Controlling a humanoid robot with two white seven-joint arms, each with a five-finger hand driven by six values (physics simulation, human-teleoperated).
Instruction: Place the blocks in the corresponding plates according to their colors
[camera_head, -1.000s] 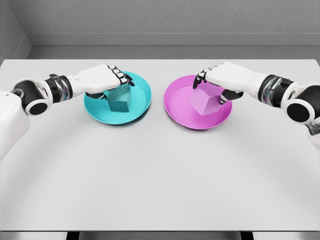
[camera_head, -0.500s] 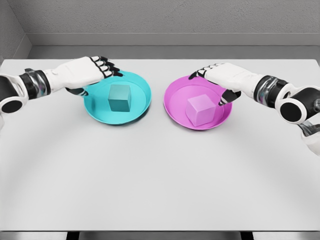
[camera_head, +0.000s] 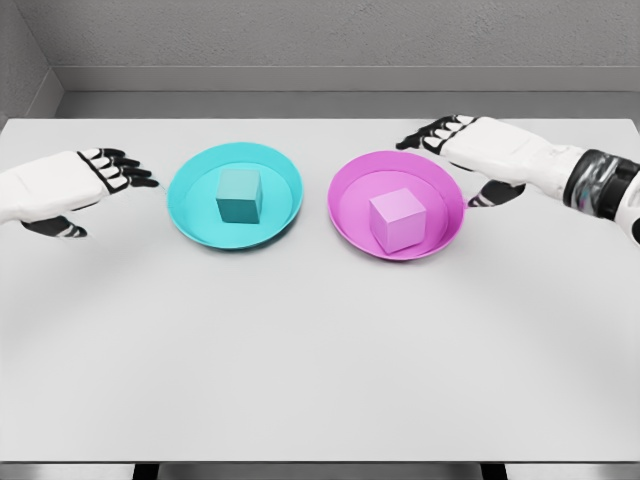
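On the grey table (camera_head: 320, 350), both hands have pulled off empty, left hand (camera_head: 55, 186) splayed at nine o'clock, right hand (camera_head: 480, 152) at two, grey wall (camera_head: 320, 35) behind.

You see bright, even, diffuse overhead light, soft faint shadows under each hand on the table (camera_head: 320, 350), no glare, slightly soft render, straight edges, everything in focus.
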